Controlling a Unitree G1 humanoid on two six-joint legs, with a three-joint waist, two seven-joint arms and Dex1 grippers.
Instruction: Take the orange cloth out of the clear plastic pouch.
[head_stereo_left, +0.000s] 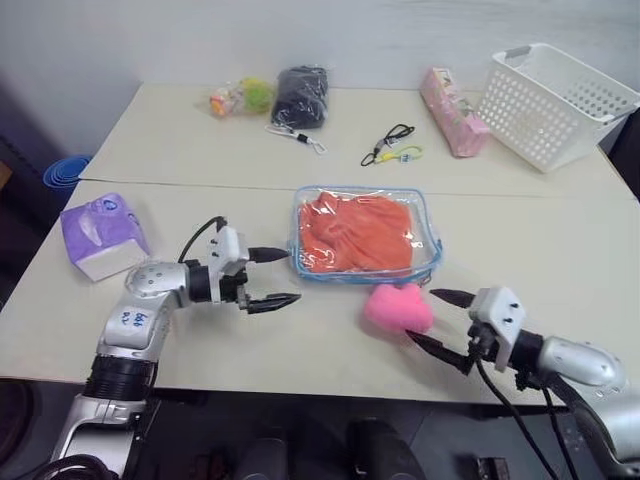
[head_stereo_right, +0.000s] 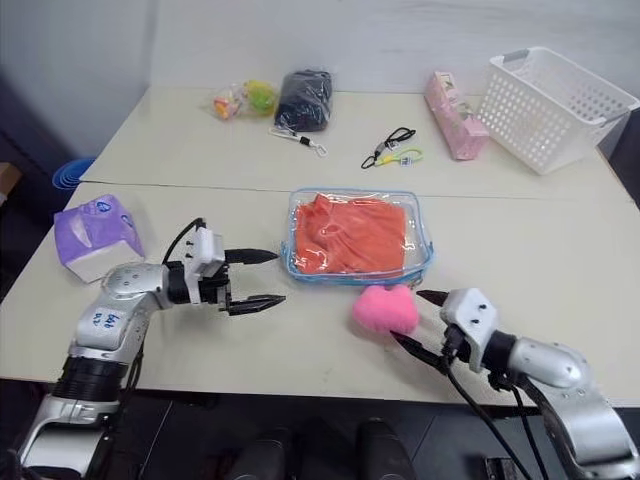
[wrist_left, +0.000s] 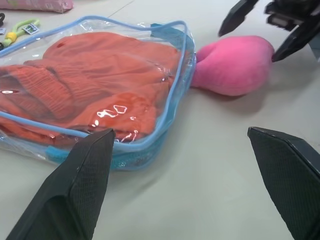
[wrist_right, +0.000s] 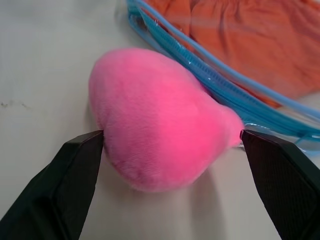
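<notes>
Both my jaws stand wide and empty: left gripper (head_stereo_left: 272, 277) at nine o'clock of the clear, blue-trimmed plastic pouch (head_stereo_left: 366, 235) holding the wrinkled orange cloth (head_stereo_left: 355, 232); right gripper (head_stereo_left: 441, 320) straddles the pink fluffy plush (head_stereo_left: 397, 309), which I risk grabbing instead.

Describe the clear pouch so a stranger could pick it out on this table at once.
On the near half of the pale table, at its middle, lies the flat clear plastic pouch with light blue zipper trim. A folded orange cloth fills it, and a pink fluffy plush sits at its near right corner. Nothing else there is see-through.
</notes>
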